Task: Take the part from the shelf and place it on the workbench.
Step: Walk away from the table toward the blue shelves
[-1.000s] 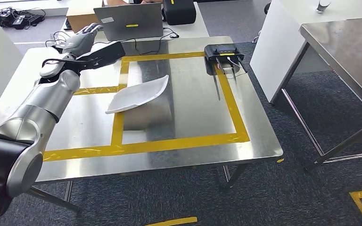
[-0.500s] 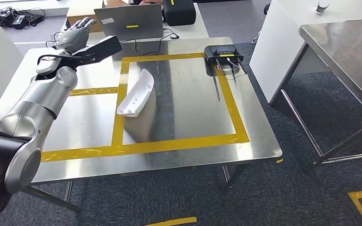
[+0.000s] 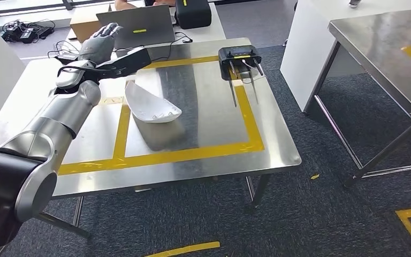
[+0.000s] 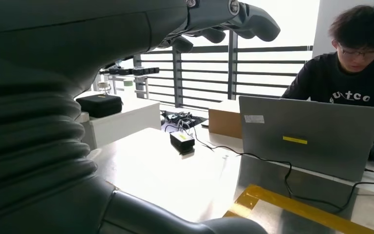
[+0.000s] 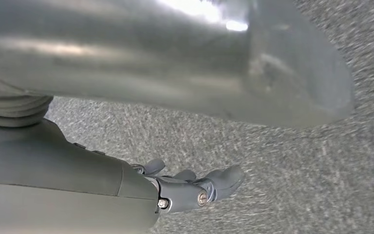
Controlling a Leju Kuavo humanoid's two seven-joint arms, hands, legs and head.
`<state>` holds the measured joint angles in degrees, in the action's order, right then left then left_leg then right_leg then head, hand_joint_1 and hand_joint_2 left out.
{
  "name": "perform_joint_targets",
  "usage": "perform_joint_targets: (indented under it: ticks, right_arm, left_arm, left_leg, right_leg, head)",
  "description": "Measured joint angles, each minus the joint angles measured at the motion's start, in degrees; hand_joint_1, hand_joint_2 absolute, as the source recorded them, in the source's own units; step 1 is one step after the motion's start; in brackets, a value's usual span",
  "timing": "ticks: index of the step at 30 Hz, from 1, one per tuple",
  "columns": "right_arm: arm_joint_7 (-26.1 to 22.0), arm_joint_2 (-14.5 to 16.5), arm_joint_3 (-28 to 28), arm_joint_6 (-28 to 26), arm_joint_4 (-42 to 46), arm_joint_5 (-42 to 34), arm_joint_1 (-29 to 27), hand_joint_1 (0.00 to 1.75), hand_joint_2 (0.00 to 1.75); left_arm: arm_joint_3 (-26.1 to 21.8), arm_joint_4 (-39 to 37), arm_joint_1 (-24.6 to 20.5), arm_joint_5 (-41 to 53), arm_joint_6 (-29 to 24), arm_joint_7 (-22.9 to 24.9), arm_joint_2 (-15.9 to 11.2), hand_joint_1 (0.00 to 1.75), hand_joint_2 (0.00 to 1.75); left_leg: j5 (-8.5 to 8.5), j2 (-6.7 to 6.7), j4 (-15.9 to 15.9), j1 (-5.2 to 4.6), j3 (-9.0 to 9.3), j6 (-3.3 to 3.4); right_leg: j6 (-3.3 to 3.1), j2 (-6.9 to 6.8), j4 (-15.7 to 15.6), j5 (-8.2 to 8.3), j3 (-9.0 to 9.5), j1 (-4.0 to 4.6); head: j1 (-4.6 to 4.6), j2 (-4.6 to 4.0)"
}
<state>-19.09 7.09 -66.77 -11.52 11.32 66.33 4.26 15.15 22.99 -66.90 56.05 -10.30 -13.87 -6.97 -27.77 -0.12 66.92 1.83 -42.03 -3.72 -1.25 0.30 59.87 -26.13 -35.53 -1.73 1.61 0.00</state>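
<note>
Part (image 3: 151, 107) lies on the workbench (image 3: 208, 112), just below-right of your left hand (image 3: 100, 44), which is open and empty. Lift straight clear; right hand (image 5: 195, 187) hangs loosely curled, empty.

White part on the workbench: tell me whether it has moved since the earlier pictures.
Yes. The white part has turned and shifted slightly right relative to the vertical yellow tape line.

Workbench (image 3: 203, 152) stands centre. Part (image 3: 149, 105) lies on it, left of centre, inside the tape rectangle (image 3: 184, 155). Device (image 3: 237, 55) sits at the part's 2 o'clock, on the far edge. Laptop (image 3: 136, 27) lies behind at 12 o'clock. Second table (image 3: 385, 48) stands at 3 o'clock.
</note>
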Motion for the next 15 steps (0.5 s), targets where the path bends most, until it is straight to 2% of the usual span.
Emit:
perform_joint_targets:
  ticks: [1, 2, 3, 4, 6, 7, 8, 11, 12, 13, 15]
  right_arm:
    - [0.05, 0.02, 0.00, 0.00, -0.01, 0.00, -0.02, 0.00, 0.00]
    - [0.10, 0.03, 0.00, 0.00, -0.01, 0.01, -0.03, 0.00, 0.00]
    - [0.15, 0.03, 0.00, 0.01, -0.01, 0.01, -0.03, 0.00, 0.00]
    - [0.19, 0.03, 0.00, 0.01, -0.01, 0.01, -0.03, 0.00, 0.00]
    - [0.22, 0.07, 0.00, 0.03, -0.01, 0.02, -0.01, 0.00, 0.00]
    - [0.22, 0.09, 0.00, 0.03, -0.01, 0.02, 0.00, 0.00, 0.00]
    - [0.20, 0.11, 0.00, 0.04, 0.00, 0.03, 0.00, 0.00, 0.00]
    - [0.17, 0.17, 0.00, 0.04, -0.01, 0.05, -0.04, 0.00, 0.00]
    - [0.18, 0.20, 0.00, 0.03, -0.01, 0.05, -0.07, 0.00, 0.00]
    - [0.18, 0.22, 0.00, 0.01, -0.02, 0.05, -0.08, 0.00, 0.00]
    - [0.13, 0.22, 0.00, -0.07, -0.02, 0.04, -0.09, 0.00, 0.00]
  left_arm:
    - [0.01, -0.09, 0.14, 0.02, 0.00, 0.07, 0.07, 0.00, 1.75]
    - [0.01, -0.20, 0.38, 0.03, 0.01, 0.13, 0.13, 0.00, 1.75]
    - [0.02, -0.29, 0.66, 0.03, 0.02, 0.21, 0.20, 0.00, 1.75]
    - [0.02, -0.34, 0.88, 0.04, 0.02, 0.24, 0.26, 0.00, 1.75]
    - [0.03, -0.32, 0.96, 0.05, 0.03, 0.23, 0.42, 0.00, 1.75]
    - [0.03, -0.27, 0.89, 0.06, 0.03, 0.18, 0.52, 0.00, 1.75]
    - [0.04, -0.25, 0.85, 0.06, 0.02, 0.10, 0.62, 0.00, 1.75]
    - [0.05, -0.24, 0.92, 0.18, 0.02, -0.10, 0.86, 0.00, 1.75]
    - [0.06, -0.23, 0.93, 0.24, 0.02, -0.15, 0.99, 0.00, 1.75]
    - [0.07, -0.23, 0.91, 0.30, 0.01, -0.20, 1.14, 0.00, 1.75]
    - [0.07, -0.22, 0.90, 0.40, 0.01, -0.25, 1.40, 0.00, 1.75]
  left_leg:
    - [-2.30, 0.00, 4.15, -0.09, -1.21, 0.05]
    - [-3.80, 0.00, 7.16, -0.20, -1.84, 0.16]
    - [-4.29, -0.01, 8.16, -0.32, -1.44, 0.36]
    - [-3.72, 0.00, 6.62, -0.44, 0.20, 0.66]
    - [-1.64, 0.00, -1.23, -0.76, 5.75, 1.42]
    - [-0.85, -0.01, -4.76, -1.00, 8.00, 1.75]
    - [-0.46, -0.04, -6.98, -1.25, 9.35, 2.05]
    - [0.29, -0.04, -7.75, -1.55, 9.32, 2.94]
    - [0.71, 0.02, -7.89, -1.46, 9.07, 3.43]
    - [1.16, 0.12, -8.06, -1.34, 8.74, 3.93]
    - [2.04, 0.25, -8.17, -1.30, 7.78, 4.67]
  right_leg:
    - [-0.15, 0.01, 0.01, 0.30, -0.42, 0.16]
    - [-0.23, 0.00, 0.02, 0.61, -0.81, 0.33]
    - [-0.26, 0.01, 0.04, 0.89, -1.16, 0.47]
    - [-0.22, 0.01, 0.05, 1.15, -1.46, 0.58]
    - [0.09, 0.01, 0.06, 1.62, -1.84, 0.73]
    - [0.38, -0.01, 0.05, 1.87, -1.96, 0.79]
    - [0.73, -0.02, -0.01, 2.13, -2.03, 0.82]
    - [1.80, -0.05, -0.42, 2.91, -2.21, 0.79]
    - [2.10, -0.07, -0.12, 2.46, -2.44, 0.76]
    - [2.36, -0.08, 1.07, 1.24, -3.00, 0.76]
    - [2.70, -0.11, 7.04, -3.22, -5.27, 0.75]
  head:
    - [0.04, 0.00]
    - [0.04, 0.00]
    - [0.03, 0.00]
    - [0.03, 0.00]
    - [0.00, 0.00]
    - [-0.02, 0.00]
    - [-0.04, 0.00]
    - [-0.06, 0.00]
    - [-0.08, 0.00]
    - [-0.15, 0.00]
    - [-0.48, 0.00]
